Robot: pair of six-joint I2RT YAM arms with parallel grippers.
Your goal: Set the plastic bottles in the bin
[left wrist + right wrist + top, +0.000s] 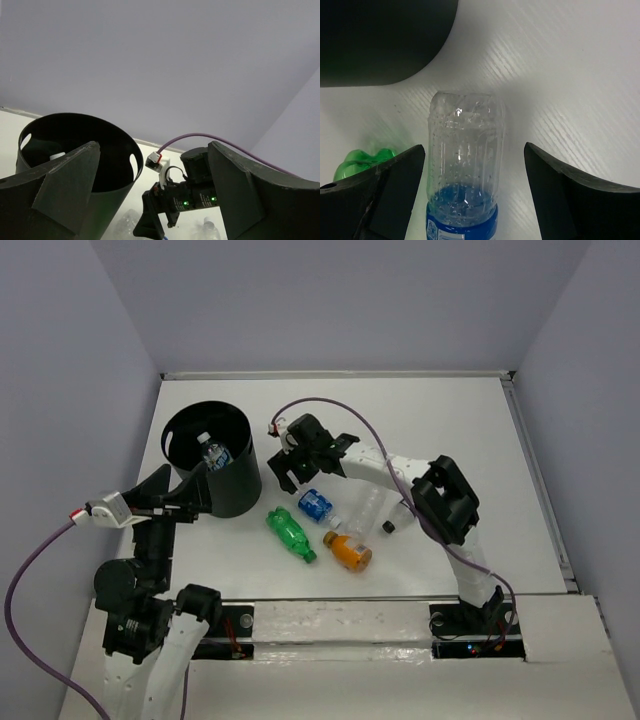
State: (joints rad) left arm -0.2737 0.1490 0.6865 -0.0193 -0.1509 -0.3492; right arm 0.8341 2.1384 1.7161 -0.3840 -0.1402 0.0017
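My right pincer (300,476) hangs spread over the blue-label bottle (462,165), which lies on the desk (450,420), framed by both jaws but apart from them. My left pincer (192,498) is spread too, just beside the bin (238,495). One bottle (213,452) sits inside the bin. The green bottle (291,533), orange bottle (349,551) and a clear bottle (370,508) lie on the desk near the blue-label one.

Beneath me the white table (480,440) shows fine diagonal ridges across its surface. Plain pale lavender walls (350,300) enclose it on the far, left and right sides.
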